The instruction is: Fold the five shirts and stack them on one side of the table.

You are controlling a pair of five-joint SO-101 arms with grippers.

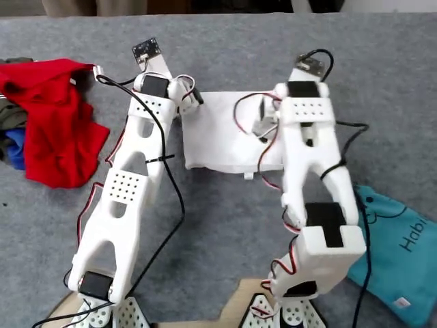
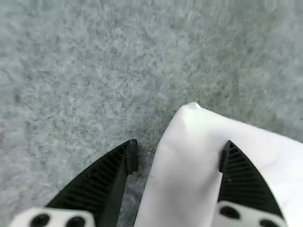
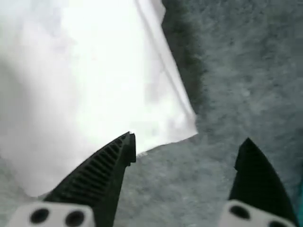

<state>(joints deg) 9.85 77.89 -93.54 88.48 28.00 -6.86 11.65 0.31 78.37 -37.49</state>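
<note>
white shirt (image 1: 218,133) lay flat on the counter (image 1: 287,48), left fingers (image 2: 111,172) spread astride one corner, right fingers (image 3: 106,165) spread over another, so both looked staged to pinch for the next fold.

Grey table (image 1: 225,225); white shirt (image 1: 218,133), red shirt (image 1: 58,130)

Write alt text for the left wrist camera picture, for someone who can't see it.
The left gripper, jaws open, straddles a corner of the white shirt, which lies on the grey table covering.
</note>
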